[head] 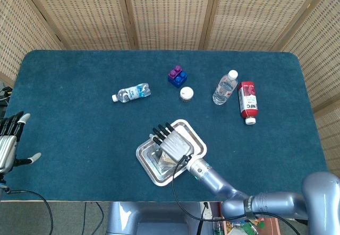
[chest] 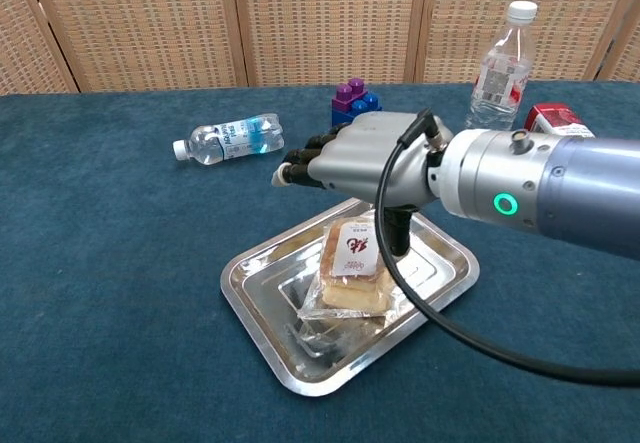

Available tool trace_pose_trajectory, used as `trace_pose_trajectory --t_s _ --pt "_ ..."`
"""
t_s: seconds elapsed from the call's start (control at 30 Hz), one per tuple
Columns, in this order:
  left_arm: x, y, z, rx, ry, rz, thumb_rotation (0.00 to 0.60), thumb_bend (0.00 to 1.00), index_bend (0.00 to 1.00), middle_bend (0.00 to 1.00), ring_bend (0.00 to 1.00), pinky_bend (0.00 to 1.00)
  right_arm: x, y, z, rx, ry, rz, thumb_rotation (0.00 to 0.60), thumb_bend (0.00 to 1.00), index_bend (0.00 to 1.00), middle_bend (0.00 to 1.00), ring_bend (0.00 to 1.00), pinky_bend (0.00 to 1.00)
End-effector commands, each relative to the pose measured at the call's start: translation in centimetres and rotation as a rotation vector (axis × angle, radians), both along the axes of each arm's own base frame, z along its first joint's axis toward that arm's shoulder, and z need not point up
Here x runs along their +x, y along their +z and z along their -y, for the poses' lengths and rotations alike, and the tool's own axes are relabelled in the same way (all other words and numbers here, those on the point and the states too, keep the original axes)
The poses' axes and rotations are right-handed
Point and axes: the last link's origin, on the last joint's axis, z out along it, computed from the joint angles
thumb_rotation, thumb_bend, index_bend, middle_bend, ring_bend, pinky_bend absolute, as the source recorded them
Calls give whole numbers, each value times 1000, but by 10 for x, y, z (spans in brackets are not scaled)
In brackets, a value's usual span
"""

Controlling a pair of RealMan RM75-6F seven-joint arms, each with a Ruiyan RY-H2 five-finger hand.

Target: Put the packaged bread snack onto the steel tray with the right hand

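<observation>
The packaged bread snack (chest: 350,271) lies on the steel tray (chest: 251,281), its white label facing up, one end slightly raised. My right hand (chest: 362,163) hovers just above it with fingers (chest: 300,161) stretched out flat to the left and the thumb pointing down beside the package, not gripping it. In the head view the right hand (head: 172,141) covers most of the tray (head: 145,153), and only a corner of the snack (head: 165,162) shows. My left hand (head: 8,142) is over the table's left edge, holding nothing, fingers apart.
A small water bottle (head: 131,93) lies on its side at the back left. Purple and blue blocks (head: 177,76) and a small white-lidded jar (head: 186,93) sit behind the tray. An upright water bottle (head: 225,88) and a red carton (head: 247,102) lie to the right.
</observation>
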Motion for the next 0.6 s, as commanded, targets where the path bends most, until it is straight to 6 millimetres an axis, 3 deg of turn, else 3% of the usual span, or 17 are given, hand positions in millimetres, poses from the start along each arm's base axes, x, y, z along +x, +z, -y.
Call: trace_pose_trajectory --t_s 0.03,0.17,0.23,0.4,0.6 --pt "1 1 1 2 -4 2 600 0 0 0 0 0 -5 31 -4 -43 -28 31 600 0 0 0 0 78" --pt "1 2 3 12 -12 -1 600 0 0 0 0 0 -23 68 -8 -107 -51 94 600 0 0 0 0 64" --pt "2 0 7 9 -20 -1 600 0 0 0 0 0 -54 101 -11 -195 -76 128 600 0 0 0 0 44" --pt "3 0 12 1 -32 5 600 0 0 0 0 0 -129 145 -23 -285 -99 221 600 0 0 0 0 7" --pt "3 1 19 11 -45 3 600 0 0 0 0 0 -206 160 -46 -343 -158 322 600 0 0 0 0 0"
